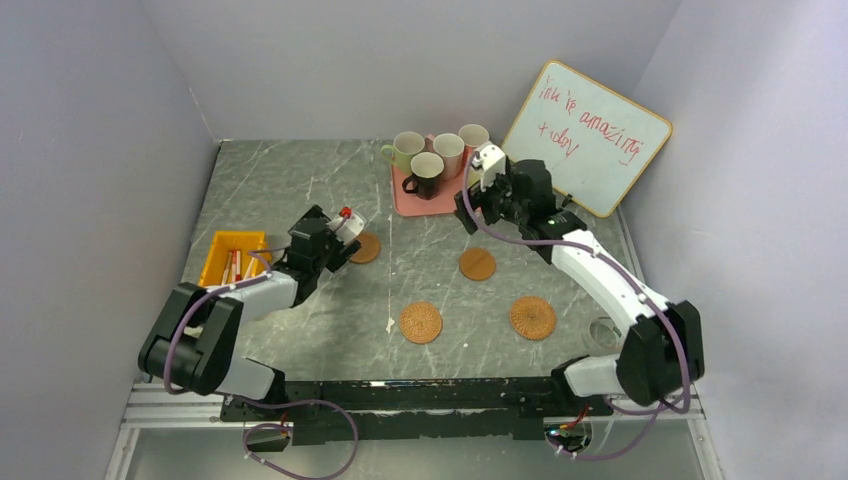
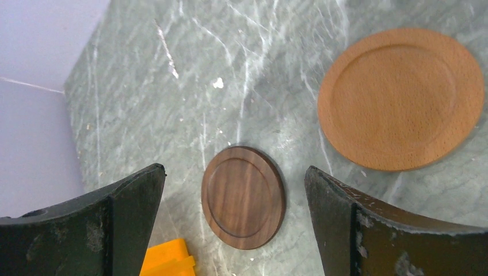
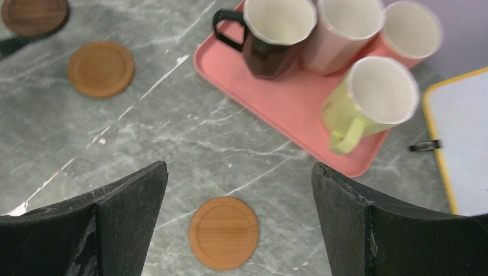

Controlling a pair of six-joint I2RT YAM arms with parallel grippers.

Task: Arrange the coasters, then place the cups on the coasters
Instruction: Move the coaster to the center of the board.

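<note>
Left gripper (image 2: 234,171): jaws wide, holding nothing; it hangs over the dark brown coaster (image 2: 243,197), which lies flat on the grey marble table (image 2: 172,86) and shows between the two fingers (image 2: 115,224) in the wrist view, touching neither; smooth orange coaster (image 2: 401,98) is flat just beside the dark one, with a gap between them; a corner of the yellow bin (image 2: 170,261) is at the bottom edge, and the top view shows the bin at the table's left side with pen-like things in it.

Right gripper (image 3: 239,167): also spread wide, empty; it is up near the pink tray (image 3: 299,109) at the back of the table; second orange coaster (image 3: 223,232) is flat on the table, seen between its fingers.

Woven coaster (image 1: 421,322) and another woven coaster (image 1: 532,318) lie nearer the arm bases, well apart from each other; all five coasters are bare.

Four cups are visible, all upright on the tray and packed close: dark brown cup (image 3: 270,37) with a pale inside, pink cup (image 3: 345,31), second pink cup (image 3: 411,31), green cup (image 3: 374,100).

Whiteboard (image 1: 587,137) with red handwriting leans at the back right, just beside the tray.
</note>
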